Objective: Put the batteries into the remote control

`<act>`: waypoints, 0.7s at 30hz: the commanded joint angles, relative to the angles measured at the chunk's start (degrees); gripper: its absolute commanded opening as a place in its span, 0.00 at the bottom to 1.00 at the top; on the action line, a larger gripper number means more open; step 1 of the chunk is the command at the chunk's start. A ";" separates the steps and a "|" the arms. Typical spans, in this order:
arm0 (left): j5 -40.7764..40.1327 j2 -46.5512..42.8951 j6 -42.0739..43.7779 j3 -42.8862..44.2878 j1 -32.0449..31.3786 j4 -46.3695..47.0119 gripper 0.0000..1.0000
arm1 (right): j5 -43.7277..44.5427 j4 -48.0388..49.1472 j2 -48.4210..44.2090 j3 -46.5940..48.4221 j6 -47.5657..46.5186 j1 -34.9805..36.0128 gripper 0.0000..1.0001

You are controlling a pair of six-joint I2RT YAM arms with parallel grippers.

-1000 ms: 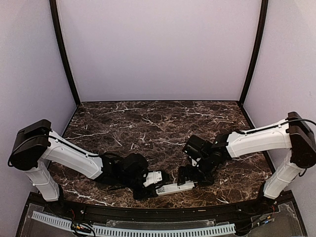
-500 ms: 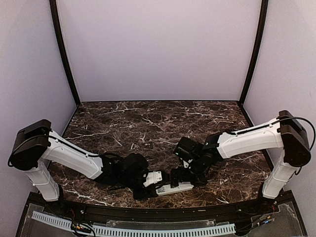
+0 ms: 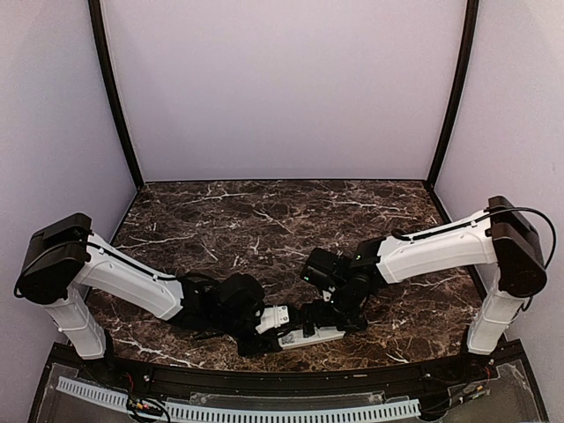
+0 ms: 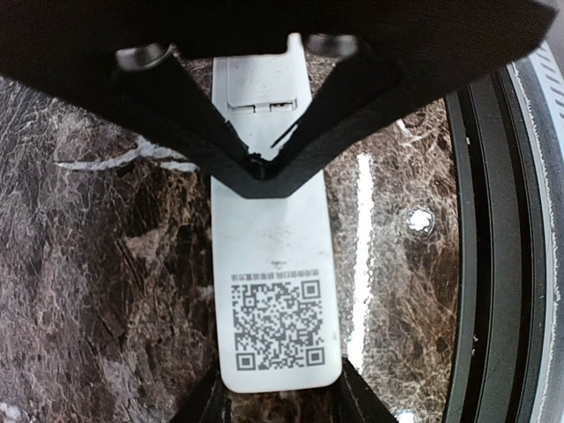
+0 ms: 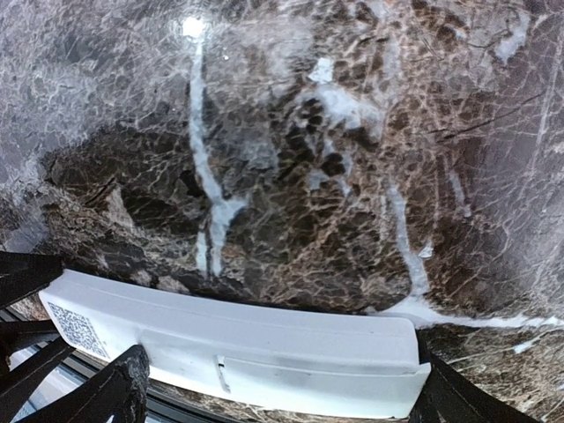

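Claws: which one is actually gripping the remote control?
Left claw: it pinches the remote control at its QR-sticker end. The right claw hangs wide open over it, not clamped.

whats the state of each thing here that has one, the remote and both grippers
slim white rectangular remote control, lying back side up, square code sticker showing, back looks closed with no recess open
left gripper, shut on the remote control's sticker end
right gripper, open wide, fingers straddling the remote control's other end, not gripping it
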 commanded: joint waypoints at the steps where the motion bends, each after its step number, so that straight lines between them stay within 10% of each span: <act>1: 1.13 0.70 -0.44 -1.08 0.03 -0.07 0.37 | -1.00 1.56 0.71 1.70 1.59 1.70 0.97; 21: 1.13 0.59 -0.31 -0.80 0.07 -0.92 0.37 | 1.29 -0.86 0.86 1.67 -4.02 0.30 0.99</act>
